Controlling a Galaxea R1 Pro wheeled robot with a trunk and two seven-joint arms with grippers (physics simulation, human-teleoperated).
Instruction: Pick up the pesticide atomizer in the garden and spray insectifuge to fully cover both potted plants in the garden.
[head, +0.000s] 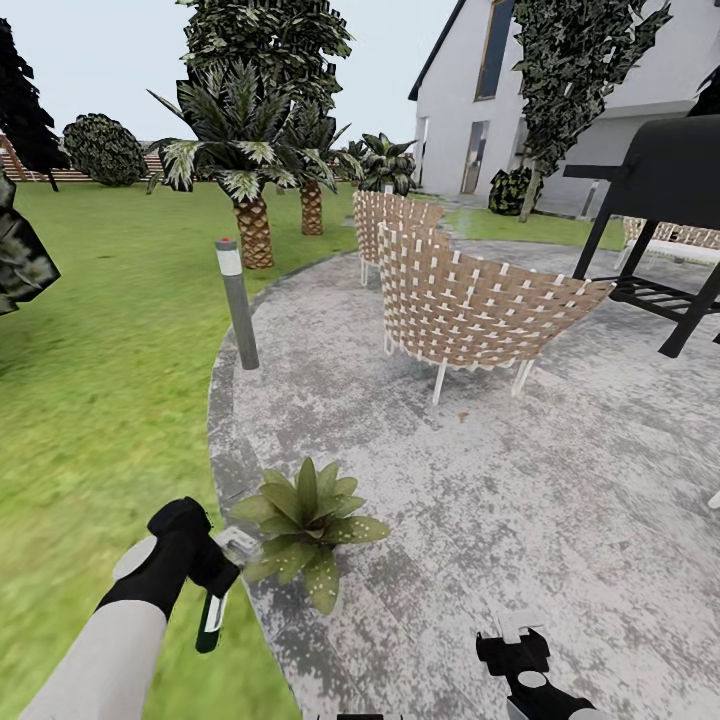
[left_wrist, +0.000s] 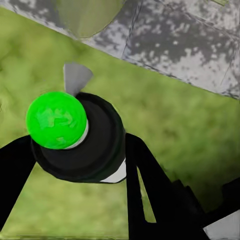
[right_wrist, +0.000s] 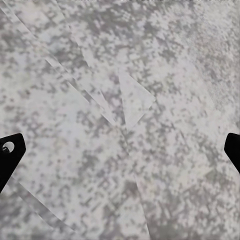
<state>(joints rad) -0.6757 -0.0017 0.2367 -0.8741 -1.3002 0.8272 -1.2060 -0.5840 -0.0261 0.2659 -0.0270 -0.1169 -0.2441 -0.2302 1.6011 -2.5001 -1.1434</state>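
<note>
My left gripper (head: 218, 578) is shut on the pesticide atomizer (head: 211, 620), a slim white bottle whose dark green end points down over the lawn edge. In the left wrist view the atomizer (left_wrist: 75, 135) shows end-on, with a bright green cap and a dark round body between the black fingers (left_wrist: 145, 185). A potted plant (head: 306, 525), a low rosette of pointed green leaves, sits on the patio rim just right of that gripper. My right gripper (head: 512, 645) hangs open low over the paving, and its two black fingertips (right_wrist: 10, 155) stand far apart above bare grey stone.
The round grey mottled patio (head: 520, 480) holds two woven wicker chairs (head: 470, 305) and a black grill (head: 665, 200) at the right. A grey bollard light (head: 237, 300) stands on the patio edge. Palm trees (head: 245, 170), lawn (head: 100, 350) and a white house (head: 560, 90) lie beyond.
</note>
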